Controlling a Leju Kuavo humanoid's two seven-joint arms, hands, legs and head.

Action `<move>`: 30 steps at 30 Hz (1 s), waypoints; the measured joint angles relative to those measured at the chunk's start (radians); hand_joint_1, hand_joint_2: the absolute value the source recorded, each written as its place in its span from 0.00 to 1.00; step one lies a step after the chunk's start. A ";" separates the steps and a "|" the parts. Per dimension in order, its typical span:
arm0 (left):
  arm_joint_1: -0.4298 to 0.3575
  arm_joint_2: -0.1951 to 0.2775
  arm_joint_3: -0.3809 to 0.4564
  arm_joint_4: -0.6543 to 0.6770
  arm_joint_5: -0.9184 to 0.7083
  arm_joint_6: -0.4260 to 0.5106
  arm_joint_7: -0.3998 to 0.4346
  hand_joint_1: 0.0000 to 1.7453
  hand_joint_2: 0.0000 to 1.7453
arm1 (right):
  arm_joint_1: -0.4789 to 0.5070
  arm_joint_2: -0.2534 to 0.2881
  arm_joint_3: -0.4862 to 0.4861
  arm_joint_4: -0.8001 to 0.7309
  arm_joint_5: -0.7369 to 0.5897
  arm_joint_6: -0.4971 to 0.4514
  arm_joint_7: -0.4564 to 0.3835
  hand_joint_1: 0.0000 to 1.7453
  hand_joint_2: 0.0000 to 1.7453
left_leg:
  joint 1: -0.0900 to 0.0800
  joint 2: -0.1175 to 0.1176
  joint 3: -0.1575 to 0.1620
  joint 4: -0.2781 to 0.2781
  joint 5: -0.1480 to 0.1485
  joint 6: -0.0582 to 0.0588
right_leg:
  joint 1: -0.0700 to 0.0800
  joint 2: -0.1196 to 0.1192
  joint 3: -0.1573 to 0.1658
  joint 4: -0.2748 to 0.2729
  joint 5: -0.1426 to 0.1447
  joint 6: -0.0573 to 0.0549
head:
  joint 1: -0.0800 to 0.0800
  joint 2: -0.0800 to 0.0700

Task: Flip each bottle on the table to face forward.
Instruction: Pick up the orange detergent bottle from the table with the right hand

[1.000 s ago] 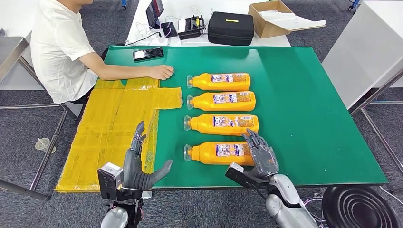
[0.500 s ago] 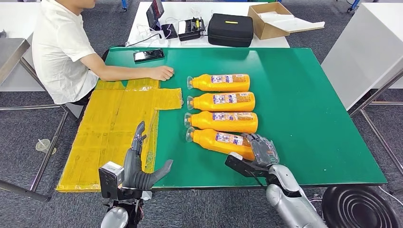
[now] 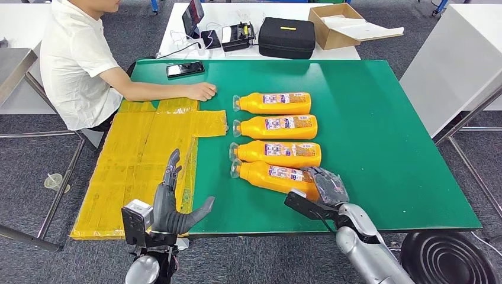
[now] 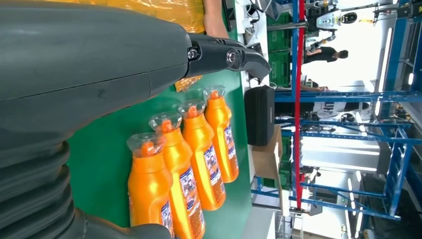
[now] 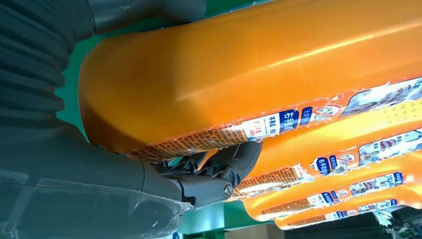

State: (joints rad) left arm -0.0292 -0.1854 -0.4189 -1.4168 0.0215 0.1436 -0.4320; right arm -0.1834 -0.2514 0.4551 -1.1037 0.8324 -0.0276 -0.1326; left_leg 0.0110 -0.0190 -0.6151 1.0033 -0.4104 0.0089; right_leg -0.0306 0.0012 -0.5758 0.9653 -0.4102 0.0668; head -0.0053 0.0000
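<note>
We see a green table [image 3: 379, 142] in a workshop, with a patch of yellow tape [image 3: 142, 160] along its left side and a person in a white shirt [image 3: 74, 62] seated at the far left, one hand resting on the surface. A phone [image 3: 184, 68] lies at the far left corner, and behind the table stand a black case [image 3: 288, 36] and a cardboard box [image 3: 337, 22]. 4 orange bottles lie on their sides in a column, caps pointing left. The far bottle [image 3: 272, 102], the second bottle [image 3: 276, 126] and the third bottle [image 3: 276, 153] lie parallel. The nearest bottle [image 3: 272, 176] is skewed, its cap touching the third bottle's neck and its base angled toward the near edge. Our right hand [image 3: 327, 186] grips that base, fingers [image 5: 226, 164] curled against the labelled face. Our left hand [image 3: 171, 204] hovers at the near left edge over the tape, fingers spread apart and holding nothing.
</note>
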 joint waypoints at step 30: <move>0.027 -0.010 -0.020 0.093 0.564 -0.137 0.136 0.00 1.00 | 0.161 0.191 -0.079 -0.290 -0.495 -0.095 -0.435 0.95 1.00 | 0.000 -0.001 -0.007 0.000 0.000 0.000 | 0.000 0.000 -0.006 0.001 0.000 0.000 | 0.000 0.000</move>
State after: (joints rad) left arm -0.0019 -0.1957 -0.4394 -1.3243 0.5852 0.0063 -0.2956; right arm -0.0225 -0.0608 0.3759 -1.3935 0.3377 -0.1227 -0.5676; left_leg 0.0111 -0.0201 -0.6219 1.0030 -0.4104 0.0087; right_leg -0.0308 0.0010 -0.5813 0.9659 -0.4106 0.0666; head -0.0053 0.0000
